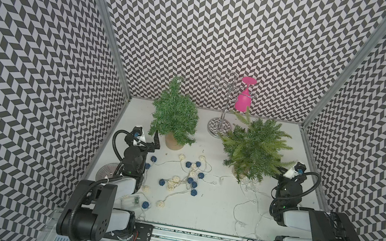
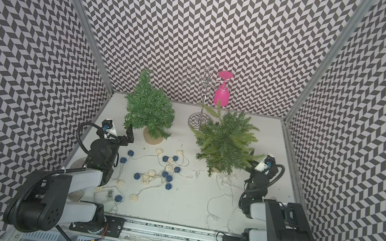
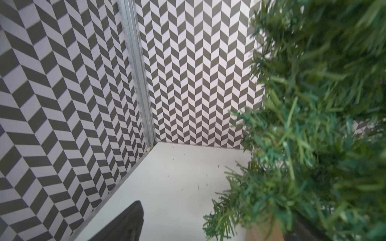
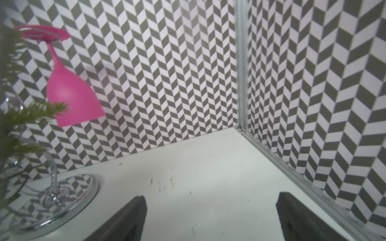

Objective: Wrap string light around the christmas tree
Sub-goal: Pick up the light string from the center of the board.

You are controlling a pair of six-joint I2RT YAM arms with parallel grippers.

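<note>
Wrapping not begun — left claw (image 1: pixel 158 137) and right claw (image 4: pixel 211 217) both wide, empty; light (image 1: pixel 190 176) lay loose; next move likely needed a strand pinched.

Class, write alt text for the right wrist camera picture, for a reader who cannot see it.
The right gripper is open and empty above a white table, facing a corner of chevron walls. A pink wine glass hangs upside down on a chrome stand, partly behind green fronds.
</note>
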